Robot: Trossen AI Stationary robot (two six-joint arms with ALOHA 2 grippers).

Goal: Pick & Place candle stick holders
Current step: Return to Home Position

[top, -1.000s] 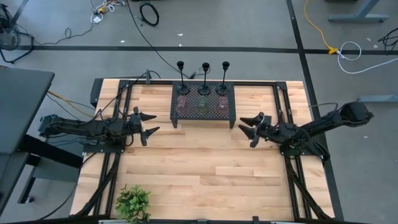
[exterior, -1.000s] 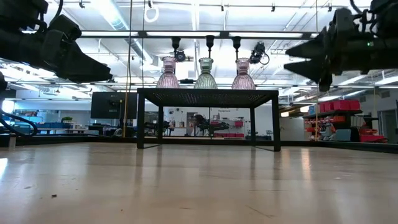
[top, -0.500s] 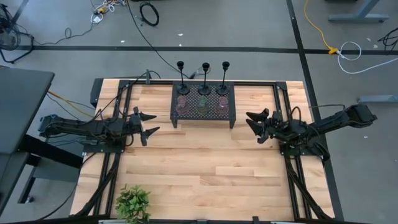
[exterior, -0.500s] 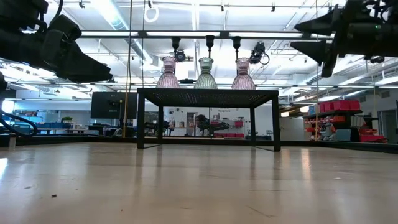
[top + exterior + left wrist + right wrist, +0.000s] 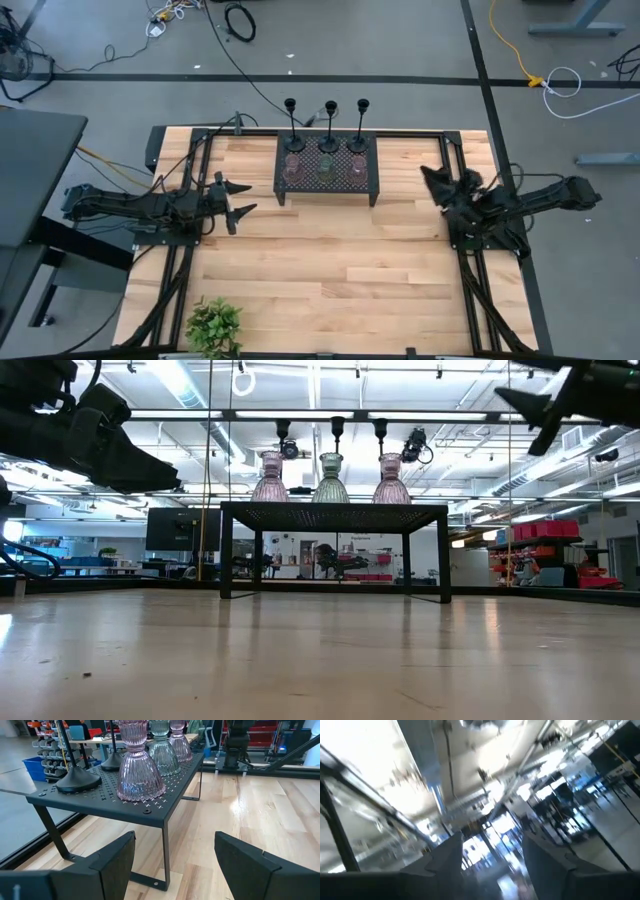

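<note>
Listing by high view: black shelf (image 5: 371,172) at the far middle of the desk (image 5: 330,270), carrying three glass candle holders (image 5: 326,167) in a row, with three black stem holders (image 5: 330,125) behind them. Left hand (image 5: 243,197), fingers apart, left of the shelf; right hand (image 5: 432,180) by the desk's right side.
Low view: glass trio upright, pink, green, pink.
Left wrist view: stem feet on the shelf.
Right wrist view: fingers apart, facing the ceiling (image 5: 420,795).

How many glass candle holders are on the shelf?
3, in a row on the shelf: purple holder at left, green holder in the middle, second purple holder at right. None looks hidden.
</note>
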